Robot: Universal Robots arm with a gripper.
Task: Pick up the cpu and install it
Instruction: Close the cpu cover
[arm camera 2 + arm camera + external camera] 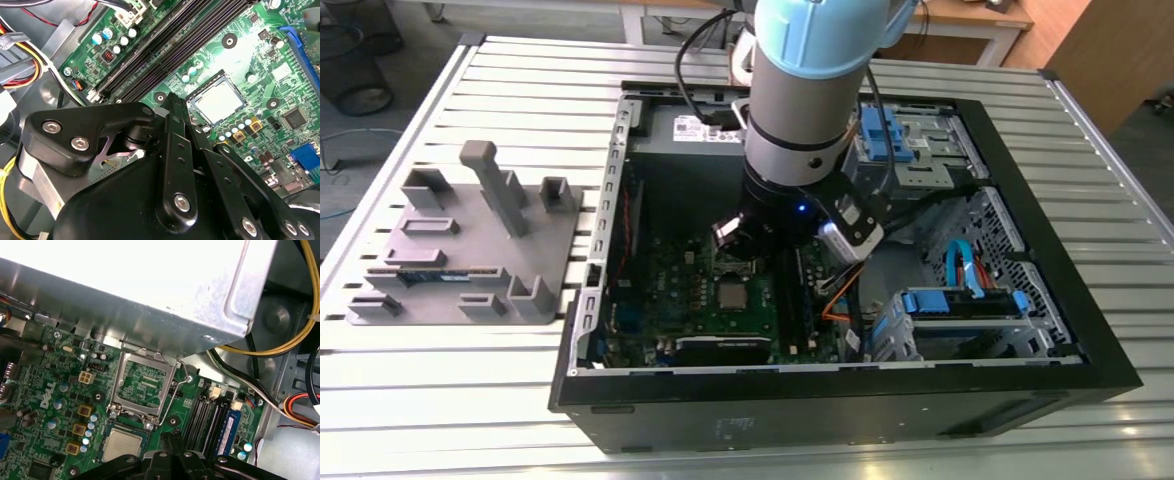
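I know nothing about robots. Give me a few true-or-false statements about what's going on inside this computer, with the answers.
1. The cpu lies flat in its socket on the motherboard. True.
2. The gripper is holding the cpu. False: the cpu sits on the board, apart from the gripper, which is close beside it.
3. The metal frame is folded shut over the cpu. False: it stands flipped open next to the cpu.
4. A grey tray sits on the table outside the case, at the exterior view's left. True.
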